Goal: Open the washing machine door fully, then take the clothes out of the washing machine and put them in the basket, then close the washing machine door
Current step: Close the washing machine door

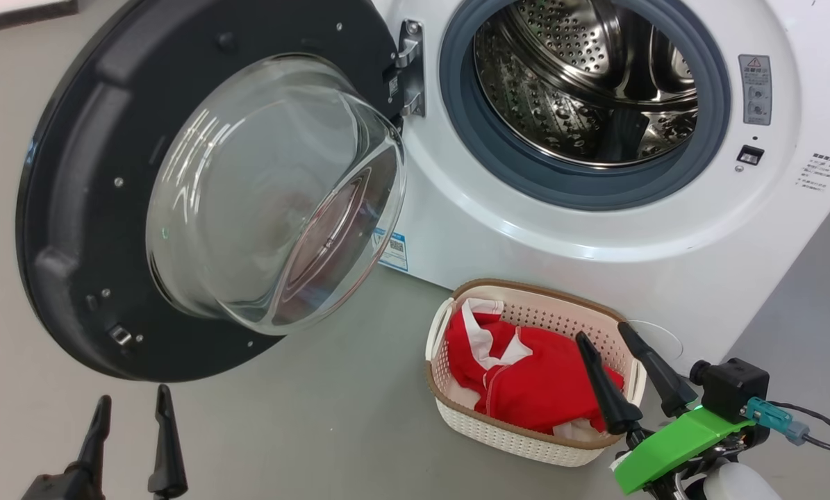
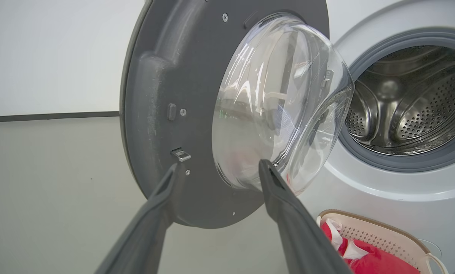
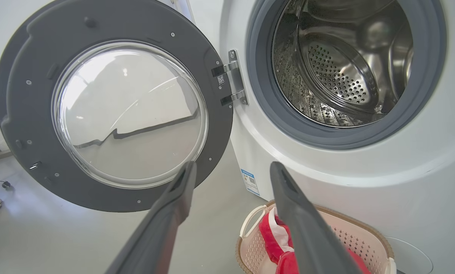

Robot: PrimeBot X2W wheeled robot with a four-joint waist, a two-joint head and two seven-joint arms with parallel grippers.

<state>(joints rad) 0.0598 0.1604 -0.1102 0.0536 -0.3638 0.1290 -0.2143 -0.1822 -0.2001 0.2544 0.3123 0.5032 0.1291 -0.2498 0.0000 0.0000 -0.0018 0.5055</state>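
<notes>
Now: washing machine door (image 1: 81, 208) hangs wide open at the left of the washing machine (image 1: 498, 236). Red clothes (image 1: 533, 382) lie in the basket (image 1: 526, 444) just before the machine's front. Left gripper (image 1: 133, 394) off the machine's front left, jaws apart, holding nothing; right gripper (image 1: 603, 332) before the machine, jaws apart, holding nothing.

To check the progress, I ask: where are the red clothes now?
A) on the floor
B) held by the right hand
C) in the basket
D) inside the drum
C: the clothes lie inside the basket, which stands before the washing machine.
</notes>
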